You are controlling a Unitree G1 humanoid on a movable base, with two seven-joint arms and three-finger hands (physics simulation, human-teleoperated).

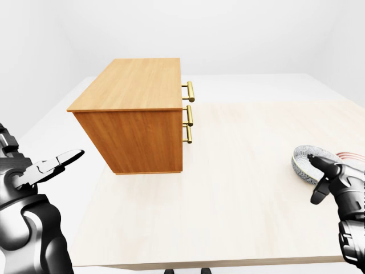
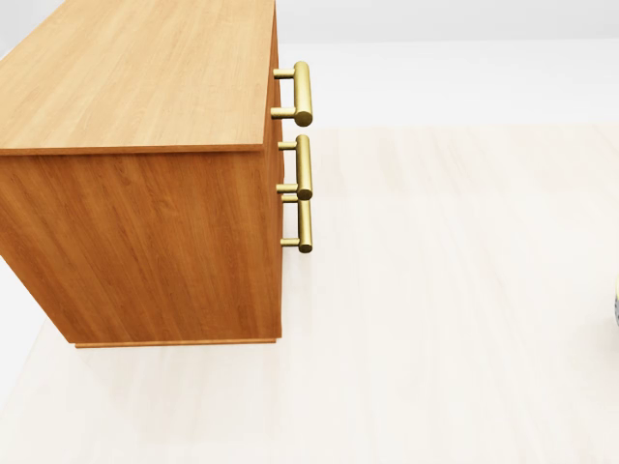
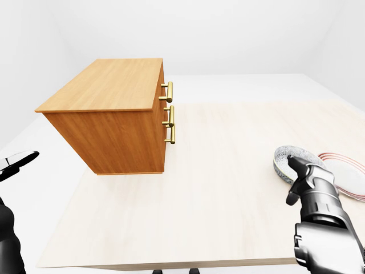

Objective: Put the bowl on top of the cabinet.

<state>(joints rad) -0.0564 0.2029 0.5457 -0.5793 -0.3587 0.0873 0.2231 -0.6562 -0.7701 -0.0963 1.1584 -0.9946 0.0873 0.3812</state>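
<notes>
A wooden cabinet (image 1: pixel 134 114) with brass handles (image 1: pixel 189 112) stands on the pale table at the upper left of the left-eye view; its flat top (image 2: pixel 135 72) fills the upper left of the head view. A grey patterned bowl (image 3: pixel 288 160) rests on the table at the right. My right hand (image 3: pixel 301 180) sits just below the bowl, fingers spread, not closed round it. At the lower left my left hand (image 1: pixel 54 165) is held open, far from the cabinet.
A flat plate with red rings (image 3: pixel 345 171) lies right of the bowl, partly under it. The table's near edge (image 1: pixel 199 264) runs along the bottom of the left-eye view. White floor and walls surround the table.
</notes>
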